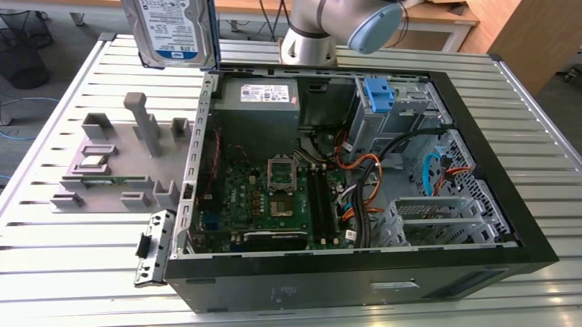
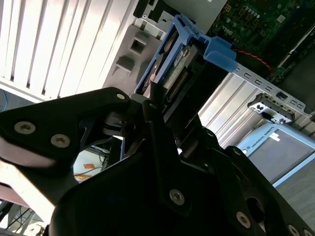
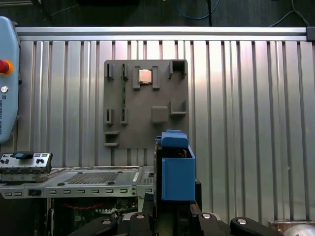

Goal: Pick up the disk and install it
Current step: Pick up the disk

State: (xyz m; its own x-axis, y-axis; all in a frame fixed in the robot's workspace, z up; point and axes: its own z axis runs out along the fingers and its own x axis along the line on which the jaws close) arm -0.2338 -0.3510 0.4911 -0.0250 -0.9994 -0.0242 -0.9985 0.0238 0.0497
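The disk (image 1: pixel 173 30) is up in the air and off the slatted table (image 1: pixel 64 272), and the gripper (image 2: pixel 165 110) has its jaws clamped across the drive's near end, one black finger (image 2: pixel 147 105) pressed against its flank in the second wrist view. The drive hangs upright: in the exterior view its labelled face looks toward the camera and its long axis runs up and down, in line with the gripper's own reach. In the first wrist view the blue rail end of it points straight up. Below it lies the seam where the grey fixture plate (image 3: pixel 145 103) meets the rim of the open computer case (image 1: pixel 523 238), so the disk sits high over the case's far corner on the exterior view's left. The metal drive cage (image 1: pixel 400 119), with a bare blue bracket (image 1: pixel 375 92) at its top, stands at the case's far side toward the exterior view's right. That puts it well apart from the disk, with the grey power supply (image 1: pixel 264 102) between them. The gap that matters, then, runs sideways across the case, and as things stand the drive is on end and high above the cage.
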